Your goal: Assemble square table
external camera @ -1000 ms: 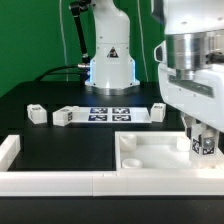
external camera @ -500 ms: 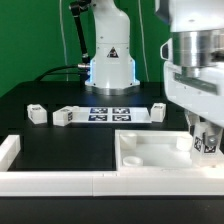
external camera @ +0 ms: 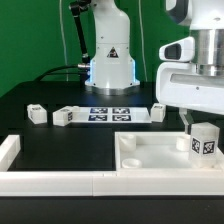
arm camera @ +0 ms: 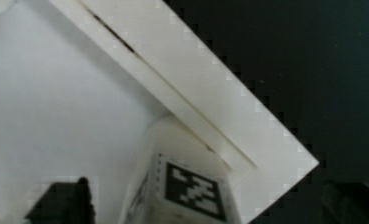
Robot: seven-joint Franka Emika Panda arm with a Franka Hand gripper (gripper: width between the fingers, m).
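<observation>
Jaws spread above the small white tagged plastic leg point(external camera: 204, 142), upright at the large white square plastic top's point(external camera: 150, 151) 3 o'clock corner; if it's loosely seated, I'd fear my descent tipping it

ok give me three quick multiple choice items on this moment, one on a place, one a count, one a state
1. Where is the upright leg?
A held in mid air
B standing in the square table top's corner at the exterior view's right
C lying flat in the top's middle

2. How many legs stand upright on the top?
A one
B two
C four

3. What state is the gripper in?
A shut on the leg
B shut on nothing
C open, above the leg

Answers:
1 B, the leg rises from that corner.
2 A, no other leg stands there.
3 C, the wrist view shows the fingers apart on either side of the leg, not touching it.
</observation>
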